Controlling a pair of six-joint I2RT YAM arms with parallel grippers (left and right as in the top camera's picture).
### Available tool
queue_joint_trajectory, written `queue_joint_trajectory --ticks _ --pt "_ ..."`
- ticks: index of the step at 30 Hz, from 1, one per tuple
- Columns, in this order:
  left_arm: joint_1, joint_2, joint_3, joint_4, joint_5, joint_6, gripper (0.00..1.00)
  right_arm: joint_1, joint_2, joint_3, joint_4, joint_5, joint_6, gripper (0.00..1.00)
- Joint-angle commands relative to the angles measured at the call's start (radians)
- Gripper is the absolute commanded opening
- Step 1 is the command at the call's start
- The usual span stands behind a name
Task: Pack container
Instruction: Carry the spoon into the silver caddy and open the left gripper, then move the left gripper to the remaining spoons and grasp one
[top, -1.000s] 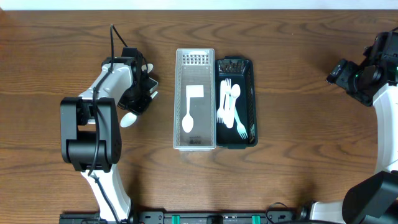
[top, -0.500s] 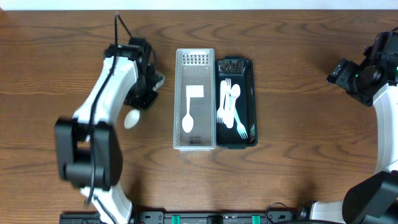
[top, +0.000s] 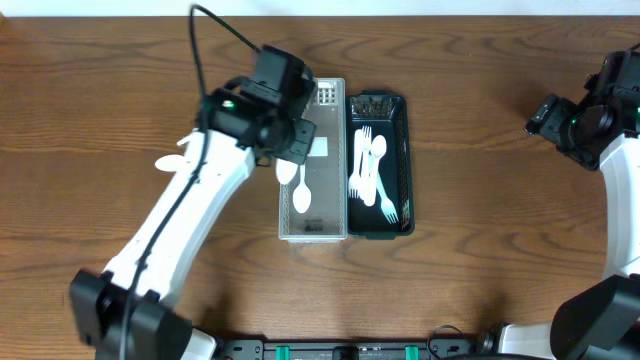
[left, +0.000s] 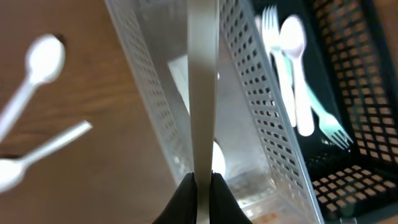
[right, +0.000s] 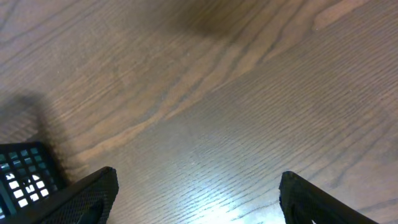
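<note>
My left gripper (top: 288, 148) is shut on the handle of a white plastic spoon (top: 286, 172) and holds it over the left wall of the clear perforated container (top: 335, 100). In the left wrist view the fingers (left: 202, 194) pinch the spoon's handle (left: 202, 87) above that container (left: 264, 118). Another white spoon (top: 302, 196) and a white card (top: 318, 148) lie inside the container. My right gripper (top: 550, 118) is open and empty at the far right, over bare wood in the right wrist view (right: 199, 202).
A black tray (top: 402, 130) with white and pale green forks and spoons (top: 372, 170) stands against the container's right side. Loose white spoons (left: 37, 62) lie on the table left of the container, one showing beside the arm (top: 168, 160).
My left arm has swung right from the table left of the container to over its left wall, carrying the spoon. The right arm has not moved.
</note>
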Motion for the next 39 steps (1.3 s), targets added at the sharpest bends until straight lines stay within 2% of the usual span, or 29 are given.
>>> queue_joint_trajectory --ticks 1,4,6,10,16,19,22,25,27,30,31,32,36,39 --pt "-0.004 0.089 -0.040 0.010 0.013 -0.101 0.13 -0.005 0.006 -0.003 -0.001 -0.005 -0.007 0.87" --pt "-0.002 0.124 -0.040 0.016 0.013 -0.077 0.26 -0.005 0.006 -0.003 -0.001 -0.005 -0.007 0.87" --pt "0.001 0.122 -0.033 0.011 0.013 -0.059 0.40 -0.005 0.006 -0.003 -0.001 -0.005 -0.007 0.87" --pt "0.013 0.083 0.014 -0.038 0.008 0.026 0.52 -0.005 0.006 -0.003 -0.001 -0.005 -0.008 0.87" --pt "0.100 0.040 0.015 -0.056 -0.228 0.056 0.70 -0.005 0.006 -0.003 0.000 -0.004 -0.008 0.87" --pt "0.180 0.061 0.004 -0.056 -0.237 0.190 0.72 -0.005 0.006 -0.003 0.000 -0.004 -0.008 0.88" --pt "0.264 0.093 -0.002 -0.056 -0.231 0.211 0.72 -0.005 0.006 -0.003 0.000 -0.004 -0.008 0.88" --pt "0.356 0.132 -0.002 -0.055 -0.128 0.074 0.81 -0.005 0.006 -0.003 0.000 -0.004 -0.008 0.88" --pt "0.405 0.156 -0.002 -0.043 -0.032 0.027 0.95 -0.005 0.006 -0.003 0.001 -0.004 -0.008 0.89" --pt "0.459 0.189 -0.002 -0.023 0.043 0.010 0.93 -0.005 0.006 -0.003 0.006 -0.004 -0.008 0.89" --pt "0.478 0.201 -0.002 -0.016 0.038 -0.013 0.85 -0.005 0.006 -0.003 0.008 -0.004 -0.008 0.89" --pt "0.497 0.212 -0.002 -0.011 0.018 -0.093 0.80 -0.005 0.006 -0.003 0.010 -0.004 -0.008 0.89" --pt "0.587 0.268 -0.002 -0.022 -0.034 -0.658 0.79 -0.005 0.006 -0.003 0.010 -0.004 -0.008 0.89" --pt "0.619 0.305 -0.002 -0.027 -0.026 -0.941 0.77 -0.005 0.006 -0.003 0.008 -0.004 -0.008 0.89"
